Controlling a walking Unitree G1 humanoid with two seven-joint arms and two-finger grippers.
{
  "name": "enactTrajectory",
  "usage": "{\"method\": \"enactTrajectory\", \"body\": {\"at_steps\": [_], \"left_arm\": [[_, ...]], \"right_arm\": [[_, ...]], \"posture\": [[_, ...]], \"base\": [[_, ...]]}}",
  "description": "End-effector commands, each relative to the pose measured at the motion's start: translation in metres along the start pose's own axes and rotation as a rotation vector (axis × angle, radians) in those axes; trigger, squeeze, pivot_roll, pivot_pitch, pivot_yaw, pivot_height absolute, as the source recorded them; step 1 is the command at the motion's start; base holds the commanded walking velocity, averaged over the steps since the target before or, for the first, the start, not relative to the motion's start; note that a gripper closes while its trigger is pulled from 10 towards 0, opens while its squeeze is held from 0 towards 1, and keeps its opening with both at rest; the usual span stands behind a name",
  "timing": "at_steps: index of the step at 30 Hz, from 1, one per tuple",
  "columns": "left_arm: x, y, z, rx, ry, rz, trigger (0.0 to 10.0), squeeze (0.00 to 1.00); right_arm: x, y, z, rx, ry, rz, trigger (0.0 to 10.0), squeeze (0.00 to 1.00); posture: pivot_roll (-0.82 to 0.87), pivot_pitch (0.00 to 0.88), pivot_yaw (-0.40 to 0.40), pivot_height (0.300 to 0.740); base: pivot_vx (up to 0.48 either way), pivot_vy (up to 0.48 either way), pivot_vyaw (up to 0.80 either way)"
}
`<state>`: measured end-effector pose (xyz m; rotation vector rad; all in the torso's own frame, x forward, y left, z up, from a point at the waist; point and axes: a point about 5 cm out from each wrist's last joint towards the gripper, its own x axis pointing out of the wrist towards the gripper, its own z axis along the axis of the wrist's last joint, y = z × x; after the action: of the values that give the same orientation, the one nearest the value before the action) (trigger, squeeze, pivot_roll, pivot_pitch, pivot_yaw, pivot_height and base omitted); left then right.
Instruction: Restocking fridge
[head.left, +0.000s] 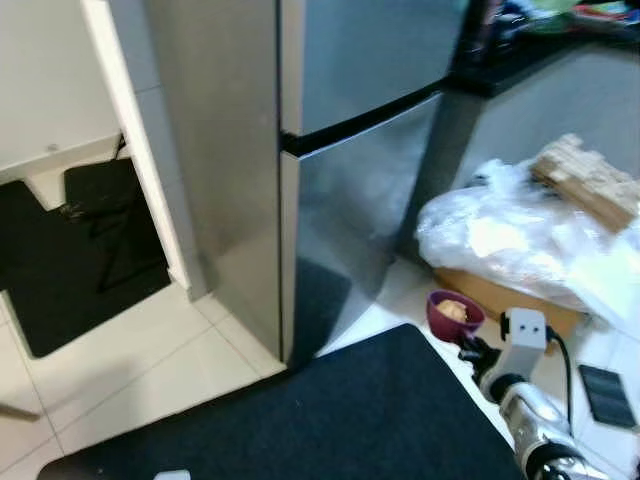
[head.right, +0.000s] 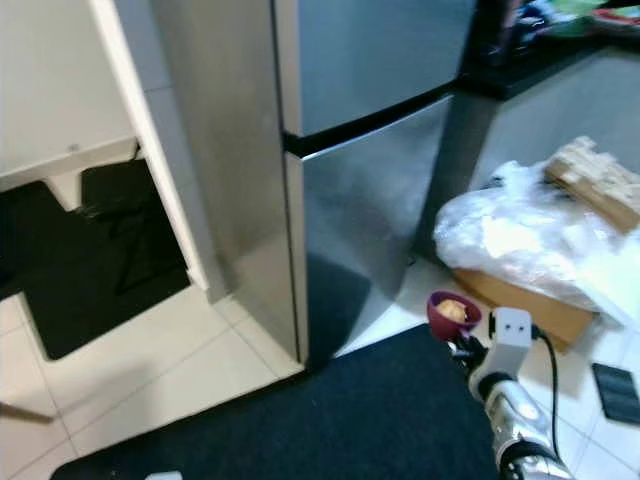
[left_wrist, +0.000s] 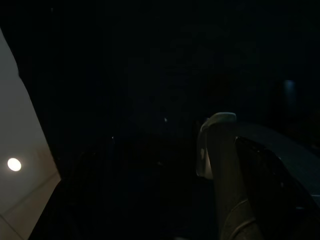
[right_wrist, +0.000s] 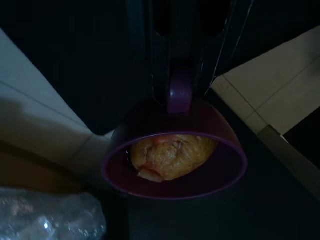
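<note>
A tall steel fridge (head.left: 330, 150) stands ahead with both doors shut, a dark seam between the upper and lower door. My right gripper (right_wrist: 181, 87) is shut on the handle of a small purple bowl (head.left: 454, 313) that holds a wrapped brownish piece of food (right_wrist: 172, 156). The bowl hangs at the right, well above the floor, right of the fridge's lower door. In the left wrist view it is very dark, and a pale finger (left_wrist: 220, 165) can be made out.
A dark mat (head.left: 350, 420) covers the floor before the fridge. A clear plastic bag (head.left: 510, 235) lies on a cardboard box (head.left: 500, 297) at the right, with a wooden block stack (head.left: 590, 180) on top. A black counter (head.left: 540, 50) runs behind. A white door frame (head.left: 135, 150) stands left.
</note>
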<state>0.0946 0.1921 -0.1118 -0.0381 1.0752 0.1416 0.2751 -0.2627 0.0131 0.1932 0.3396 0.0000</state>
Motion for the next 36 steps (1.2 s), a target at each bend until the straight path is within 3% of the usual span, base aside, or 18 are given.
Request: {"method": "enactTrajectory", "body": {"at_steps": [1,7,13,19,23,36], "left_arm": [[-0.002,-0.001,-0.009,-0.002,0.045,0.002,10.0,0.00],[-0.002,-0.001,-0.011,0.002,0.064,0.008,10.0,0.00],[-0.002,-0.001,-0.013,0.004,0.083,0.011,10.0,0.00],[-0.002,0.000,-0.012,-0.086,0.051,0.042,10.0,0.00],[-0.002,0.001,-0.011,-0.124,0.032,0.064,10.0,0.00],[-0.002,0.001,-0.009,-0.113,0.025,0.050,10.0,0.00]], "right_arm": [[0.000,-0.002,0.004,-0.013,-0.016,-0.007,10.0,0.00],[-0.001,-0.002,0.001,-0.033,-0.004,-0.014,10.0,0.00],[-0.004,-0.013,0.001,-0.055,-0.001,-0.121,10.0,0.00],[-0.006,-0.018,0.002,-0.062,-0.001,-0.158,10.0,0.00],[-0.006,-0.018,0.003,-0.064,-0.002,-0.166,10.0,0.00],[-0.006,-0.022,0.005,-0.056,-0.010,-0.201,10.0,0.00]], "posture": [[0.03,0.000,0.022,0.739],[0.03,0.000,0.022,0.739],[0.03,0.000,0.022,0.739],[0.03,0.000,0.022,0.739],[0.03,0.000,0.023,0.739],[0.03,0.000,0.026,0.739]], "base": [[0.000,0.000,0.00],[0.000,0.000,0.00],[0.000,0.000,0.00],[0.000,0.000,0.00],[0.304,0.000,0.00],[0.386,0.000,0.00]]}}
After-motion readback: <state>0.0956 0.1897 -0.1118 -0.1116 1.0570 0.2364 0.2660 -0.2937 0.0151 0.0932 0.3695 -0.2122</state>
